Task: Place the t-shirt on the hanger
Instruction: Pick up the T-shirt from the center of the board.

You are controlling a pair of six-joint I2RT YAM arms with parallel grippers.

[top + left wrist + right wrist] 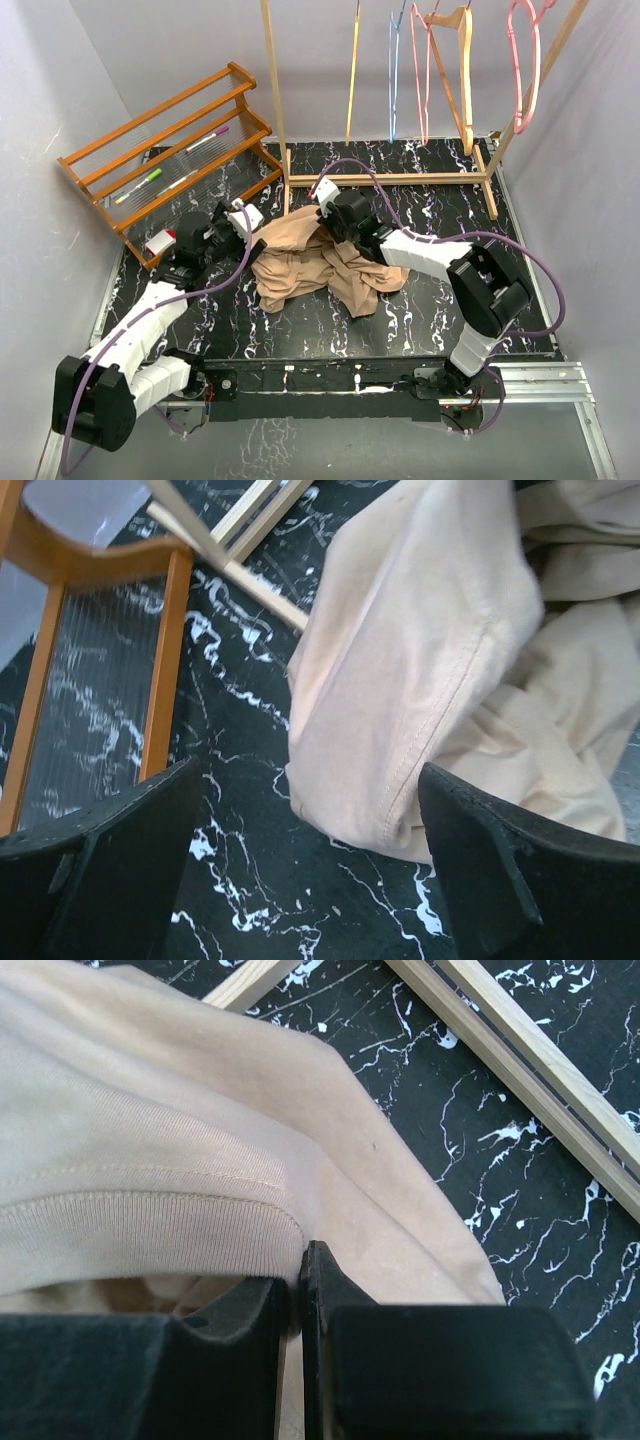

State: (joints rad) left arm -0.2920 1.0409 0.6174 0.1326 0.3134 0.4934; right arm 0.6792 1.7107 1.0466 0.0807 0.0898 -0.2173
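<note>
Your right pincer (303, 1260) pinches the ribbed collar band of the t-shirt (310, 265), jaws nearly together. Your left pincer (308, 780) gapes wide over the marbled black worktop (400, 320), beside a stitched tan hem.

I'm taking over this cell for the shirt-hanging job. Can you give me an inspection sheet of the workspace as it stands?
Surface: black table with white veining.
Job's things: t-shirt crumpled mid-table; yellow hanger hanging on the wooden rail at the back.
Clutter: orange shelf at far left, holding pens; other hangers on the same rail.
Tools: left tool open at the shirt's left edge; right tool shut on the shirt's ribbed collar.
Cables: purple cables loop along both arms.
Surroundings: plain grey walls.
</note>
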